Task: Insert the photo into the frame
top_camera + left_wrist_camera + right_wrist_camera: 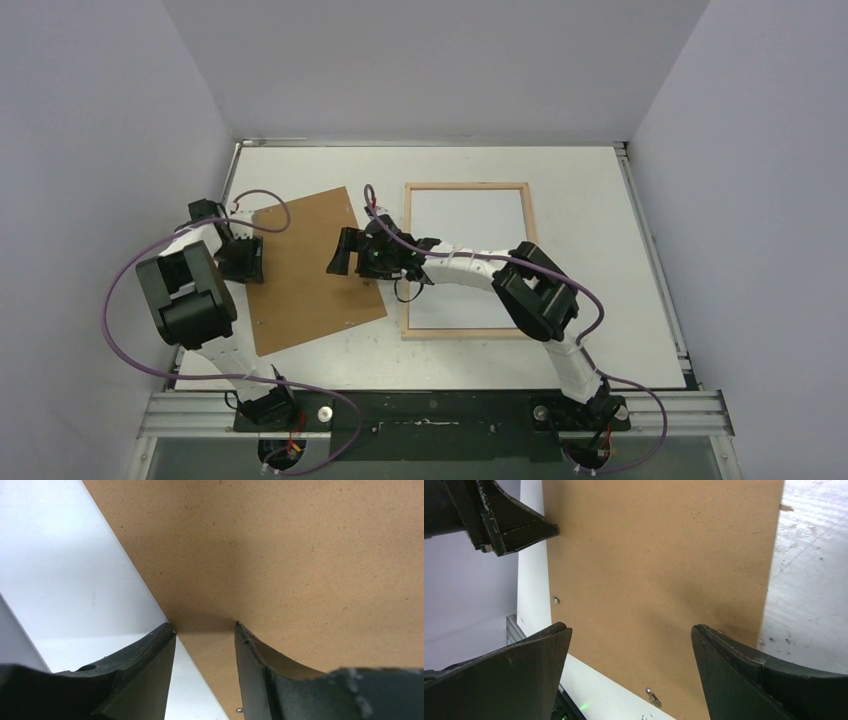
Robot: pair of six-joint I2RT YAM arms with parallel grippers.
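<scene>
White table (pixel 600 230), grey walls (pixel 80 150), brown panel (pixel 305 280), left tool (pixel 205 626) half-spread at its edge, right tool (pixel 630 627) spread wide.

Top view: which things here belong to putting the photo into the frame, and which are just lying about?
Job: frame; photo, apparently the white sheet lying face down inside it.
Lying about: nothing; the brown backing panel is for the job too, flat on the table beside the frame, with the left gripper and right gripper open at its opposite edges.
</scene>
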